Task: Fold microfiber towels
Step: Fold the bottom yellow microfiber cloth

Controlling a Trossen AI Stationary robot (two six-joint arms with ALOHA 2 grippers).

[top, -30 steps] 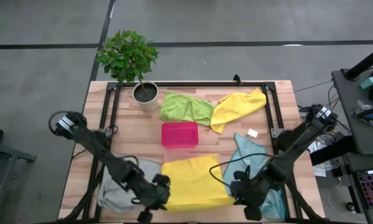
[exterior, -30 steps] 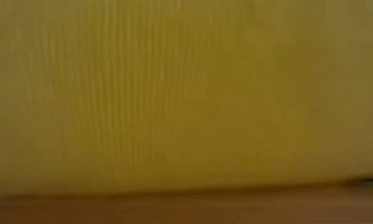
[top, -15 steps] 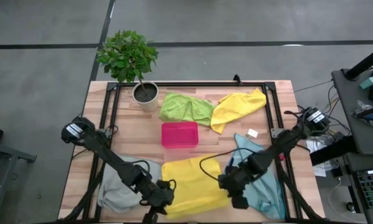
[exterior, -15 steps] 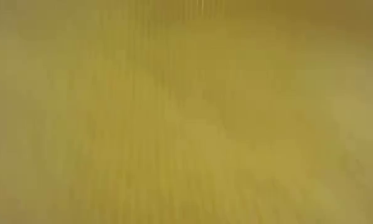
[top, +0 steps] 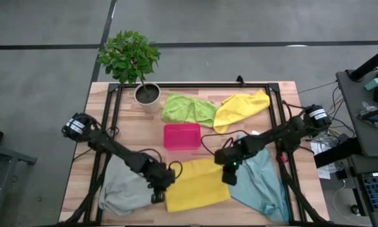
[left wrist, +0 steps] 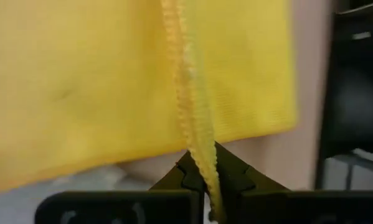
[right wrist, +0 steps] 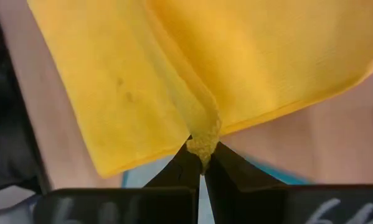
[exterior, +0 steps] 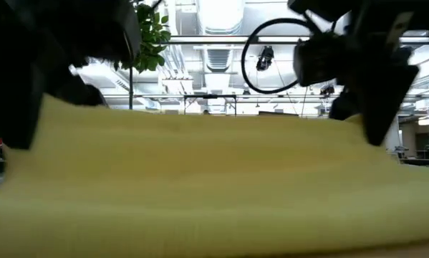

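— Fingers first: what are they doing?

— Both pairs are clamped on one yellow towel. My left gripper pinches its hem at the towel's left side, my right gripper pinches a bunched corner at its right side, jaws closed tight on the cloth in both wrist views.

— Where does that towel lie?

— Near the front edge of the table, about midway along it, partly doubled over on itself, with a fold ridge running up from each grip.

— And the other cloths?

— Grey towel sits crumpled at the front left corner, just beside my left gripper. Teal-blue towel spreads toward the front right corner, partly under my right arm. Lime green towel and a second yellow towel lie touching along the back edge.

— Anything else on the table?

— Pink tray at the middle, potted plant at the back left corner.
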